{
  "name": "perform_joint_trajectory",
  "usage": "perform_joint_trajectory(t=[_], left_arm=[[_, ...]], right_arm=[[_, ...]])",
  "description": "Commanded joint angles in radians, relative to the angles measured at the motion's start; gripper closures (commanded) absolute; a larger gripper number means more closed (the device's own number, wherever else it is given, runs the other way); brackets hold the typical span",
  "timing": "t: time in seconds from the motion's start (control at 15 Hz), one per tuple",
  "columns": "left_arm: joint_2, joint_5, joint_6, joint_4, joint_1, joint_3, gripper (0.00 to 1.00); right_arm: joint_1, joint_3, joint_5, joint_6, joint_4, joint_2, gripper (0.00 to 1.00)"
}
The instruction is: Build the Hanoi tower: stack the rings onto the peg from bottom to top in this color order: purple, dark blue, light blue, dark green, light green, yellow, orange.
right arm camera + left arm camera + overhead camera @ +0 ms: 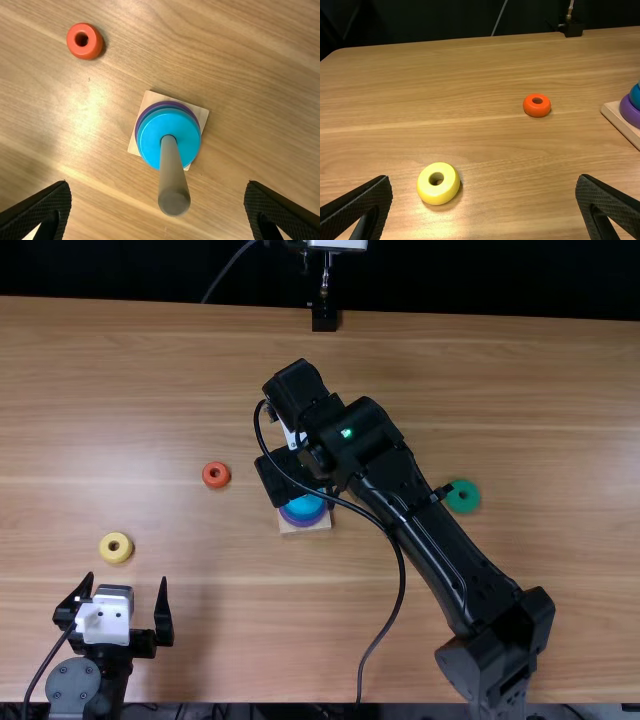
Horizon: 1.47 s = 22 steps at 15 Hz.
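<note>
In the top view my left gripper [124, 618] stands open near the yellow ring [116, 547]; the left wrist view has the yellow ring [438, 183] beyond the open left gripper [485, 207]. My right gripper [290, 476] is over the square wooden base [306, 525], which holds the purple ring [303, 515] and a light blue ring [305, 505]. In the right wrist view the right gripper [157, 210] is open, its fingers apart on both sides of the peg [174, 182]; a blue edge shows between light blue and purple. The orange ring [216, 475] lies left of the base.
A green ring [463, 496] lies on the table to the right, beyond the right arm. The right arm stretches diagonally across the table's middle. A black stand [324, 316] is at the far edge.
</note>
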Motion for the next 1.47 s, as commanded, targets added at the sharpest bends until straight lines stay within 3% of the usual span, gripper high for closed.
perform_joint_trajectory(t=[0.0,0.13,0.27,0.47,1.0,1.4], left_arm=[[-0.012,0.008,0.001,-0.065,0.01,-0.105,0.0],[-0.012,0.008,0.001,-0.065,0.01,-0.105,0.0],[-0.012,0.009,0.001,-0.065,0.01,-0.105,0.0],[-0.012,0.008,0.001,-0.065,0.01,-0.105,0.0],[-0.012,0.009,0.001,-0.065,0.01,-0.105,0.0],[-0.012,0.009,0.001,-0.065,0.01,-0.105,0.0]], right_arm=[[0.008,0.028,-0.001,0.018,0.0,0.006,0.0],[0.005,0.053,-0.003,0.059,0.001,0.004,0.0],[0.002,0.048,-0.003,0.074,0.011,0.002,0.0],[-0.029,0.036,-0.001,0.072,0.007,-0.033,0.0],[-0.244,0.025,0.001,0.059,-0.008,-0.091,0.0],[-0.419,-0.09,0.005,0.053,0.0,-0.096,0.0]])
